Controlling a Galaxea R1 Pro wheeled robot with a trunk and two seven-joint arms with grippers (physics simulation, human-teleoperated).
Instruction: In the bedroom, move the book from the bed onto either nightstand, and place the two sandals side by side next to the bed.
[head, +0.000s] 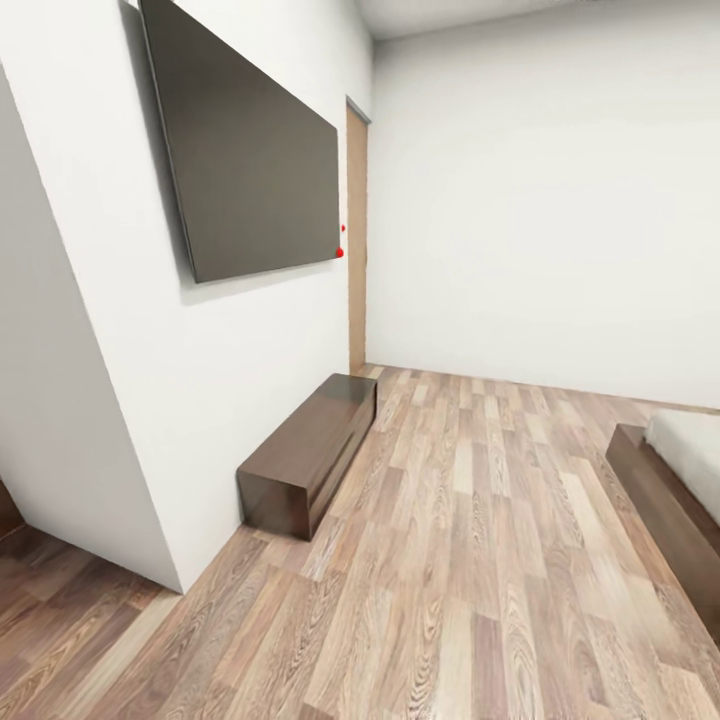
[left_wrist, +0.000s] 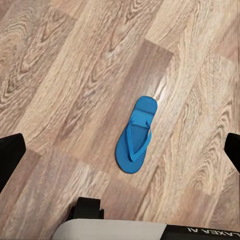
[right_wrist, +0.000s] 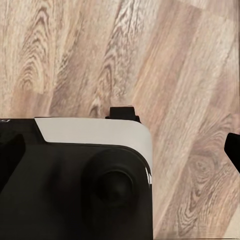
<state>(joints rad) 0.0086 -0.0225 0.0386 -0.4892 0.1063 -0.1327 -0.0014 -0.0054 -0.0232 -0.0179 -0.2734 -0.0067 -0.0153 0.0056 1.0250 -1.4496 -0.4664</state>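
One bright blue sandal (left_wrist: 135, 137) lies flat on the wood-plank floor (left_wrist: 60, 75), strap up. In the left wrist view it sits between the two black fingertips (left_wrist: 10, 155) of my left gripper (left_wrist: 121, 154), which hangs open above it without touching it. My right gripper (right_wrist: 121, 152) is open too, over the robot's own white and black base (right_wrist: 90, 170) and bare floor. A corner of the bed (head: 690, 445), off-white mattress on a dark frame, shows at the right of the head view. The book and the nightstand are out of view.
A black wall screen (head: 250, 150) hangs on the left wall above a long low dark cabinet (head: 310, 450). A brown door (head: 356, 240) stands in the far corner. Wood floor (head: 470, 540) stretches between cabinet and bed. A wall corner (head: 100, 400) juts out at near left.
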